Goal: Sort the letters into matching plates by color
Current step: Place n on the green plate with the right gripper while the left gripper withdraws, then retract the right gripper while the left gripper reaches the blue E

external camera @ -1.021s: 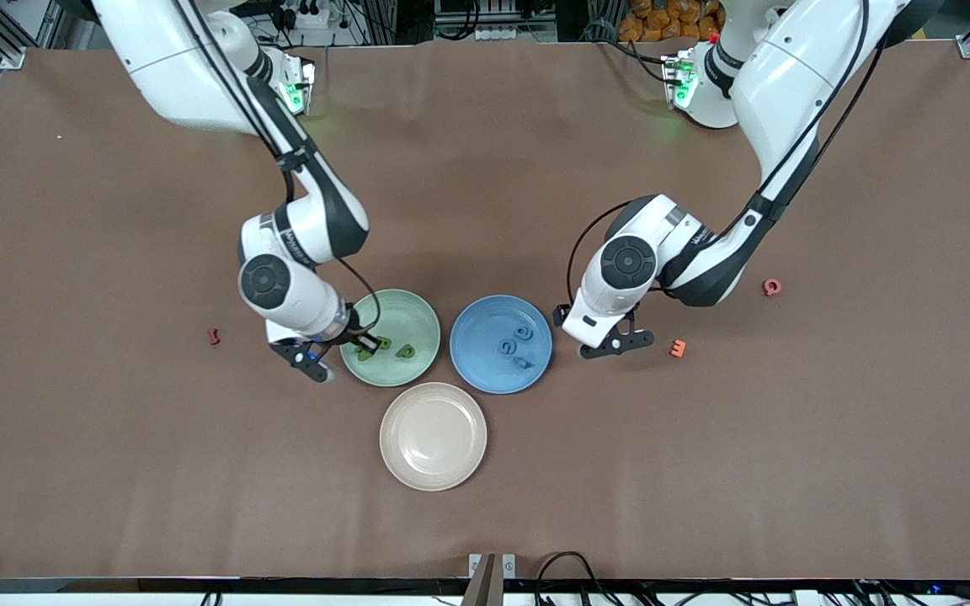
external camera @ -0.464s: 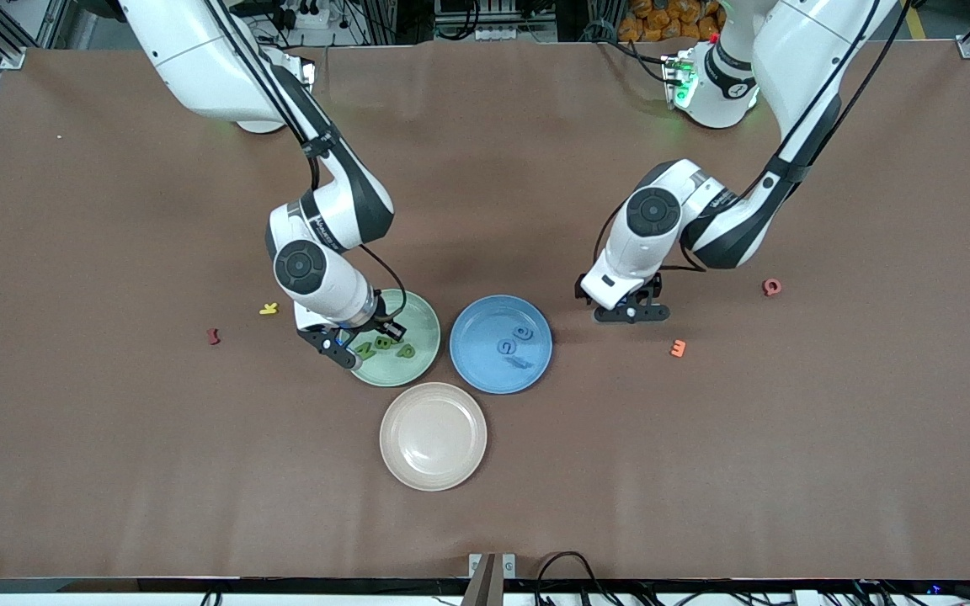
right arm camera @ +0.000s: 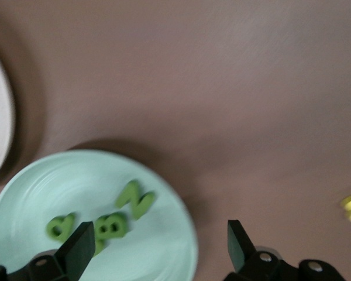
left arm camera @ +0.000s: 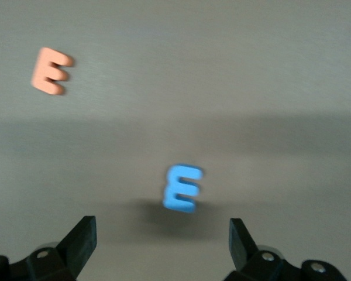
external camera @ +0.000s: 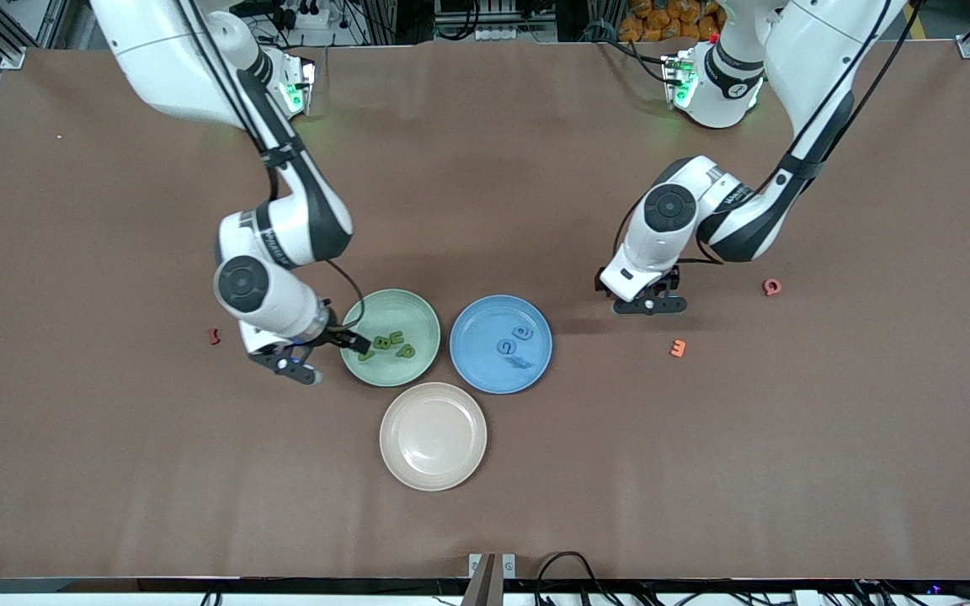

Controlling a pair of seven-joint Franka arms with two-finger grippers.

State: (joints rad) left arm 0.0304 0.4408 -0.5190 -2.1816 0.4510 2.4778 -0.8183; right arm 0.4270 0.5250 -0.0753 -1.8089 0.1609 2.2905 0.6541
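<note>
Green plate (external camera: 418, 305): holds four green letters. Blue plate (external camera: 475, 364): holds three blue letters (external camera: 514, 345). Blue letter E (left arm camera: 182, 187): lies on the tabletop (external camera: 485, 168) under the left tool (left arm camera: 164, 243), whose fingers stand wide apart and empty just above it; an orange letter E (left arm camera: 51, 71) lies nearby and is not wanted. Right tool (right arm camera: 158, 249): open, empty, over the edge of the green plate toward the right arm's end. Step in hand, as judged: descend centred, close across the blue E's narrow width, avoid the orange one. Legible writing: the letter shapes only.
</note>
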